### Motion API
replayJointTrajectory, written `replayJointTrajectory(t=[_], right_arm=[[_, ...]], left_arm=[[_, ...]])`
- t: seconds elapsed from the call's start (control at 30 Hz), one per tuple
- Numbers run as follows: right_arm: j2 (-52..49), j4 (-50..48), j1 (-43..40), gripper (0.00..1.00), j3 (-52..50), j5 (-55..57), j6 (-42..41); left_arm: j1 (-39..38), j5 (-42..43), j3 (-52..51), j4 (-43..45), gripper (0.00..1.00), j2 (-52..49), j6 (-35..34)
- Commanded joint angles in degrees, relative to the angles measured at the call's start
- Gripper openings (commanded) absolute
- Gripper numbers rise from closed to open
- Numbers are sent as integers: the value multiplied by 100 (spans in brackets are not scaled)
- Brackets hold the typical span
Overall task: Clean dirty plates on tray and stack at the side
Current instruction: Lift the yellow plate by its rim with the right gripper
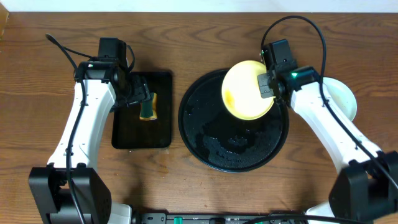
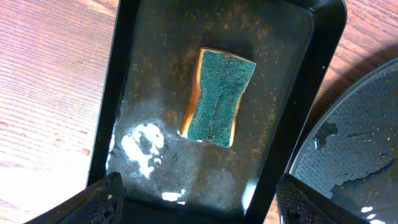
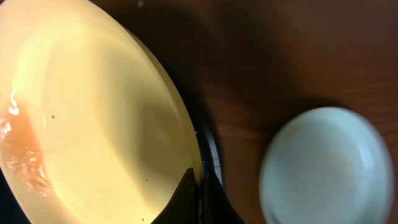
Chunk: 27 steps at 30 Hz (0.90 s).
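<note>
Yellow plate (image 1: 245,93), maybe smeared, right hand (image 1: 267,84)

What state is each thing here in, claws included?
round tray: wet.
rectangular tray: wet, with white glints of light.
yellow plate: held tilted above the round tray, orange smear on it.
mint plate: flat on the table beside the round tray, looks clean.
sponge: lying green side up in the rectangular tray.
left gripper: open, above the sponge.
right gripper: shut on the yellow plate's rim.
</note>
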State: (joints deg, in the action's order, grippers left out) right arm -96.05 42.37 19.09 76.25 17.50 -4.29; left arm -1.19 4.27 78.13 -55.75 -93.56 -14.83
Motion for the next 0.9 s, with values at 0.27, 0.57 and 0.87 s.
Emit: replayJointTrajectory(t=[0.27,0.57,0.87], right_arm=[[496,-146,719,1,13,1705,1357],[496,-151,1585,1,13,2575,1985],[496,-533,2175,1,13,4015,2083]], left_arm=[[17,-68,-31,7,79,-63,9],[17,-66,-33,46,79,-63,9],[17,-68,-35,50,79,-63,9]])
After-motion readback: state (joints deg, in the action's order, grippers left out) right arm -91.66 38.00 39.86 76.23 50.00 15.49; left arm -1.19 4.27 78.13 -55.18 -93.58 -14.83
